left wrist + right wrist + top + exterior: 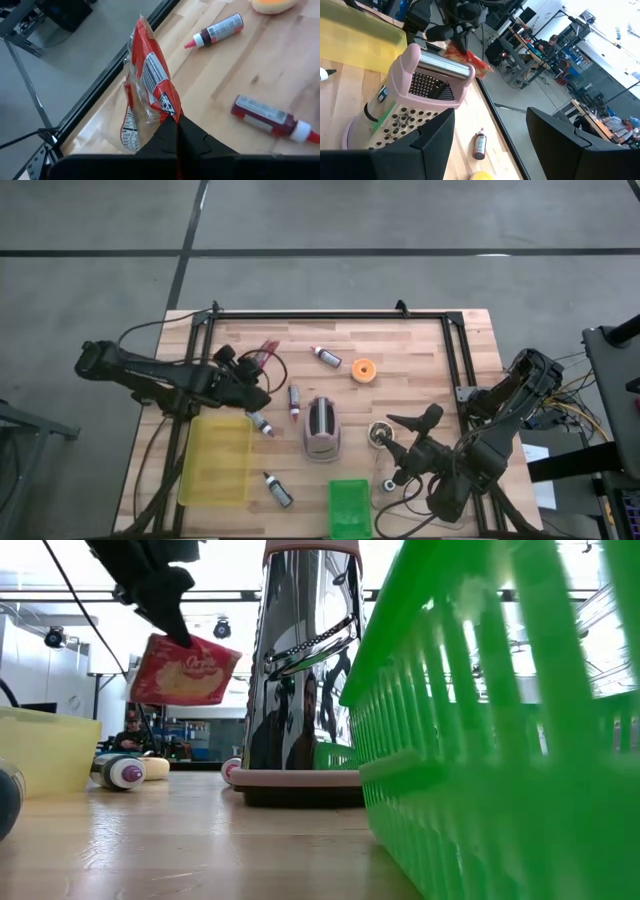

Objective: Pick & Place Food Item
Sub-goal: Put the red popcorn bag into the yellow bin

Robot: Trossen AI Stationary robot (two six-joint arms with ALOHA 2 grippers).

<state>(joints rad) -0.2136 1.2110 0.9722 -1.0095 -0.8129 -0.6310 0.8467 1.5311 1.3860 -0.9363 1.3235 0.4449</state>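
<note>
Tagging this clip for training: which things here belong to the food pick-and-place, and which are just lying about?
In the job:
left gripper, shut on red snack packet
yellow bin, perhaps the target

Lying about:
grater
green basket
small bottles
orange roll
right gripper, open, idle

item: red snack packet (150,92), a crinkled foil-and-clear pouch with a white barcode panel; its front (185,670) shows pale yellow lettering and a picture of pale food
state: sealed, creased, pinched at one edge
pose: off the table, hanging free in the air, tilted with one corner lower in the low view
hold: the left gripper (177,131) is closed on the packet's edge
place: above the table's far left part (262,358), near the black frame rail, beyond the yellow bin (216,460)
neighbours: pink grater (415,95) stands nearer the table's middle, apart from the packet
</note>
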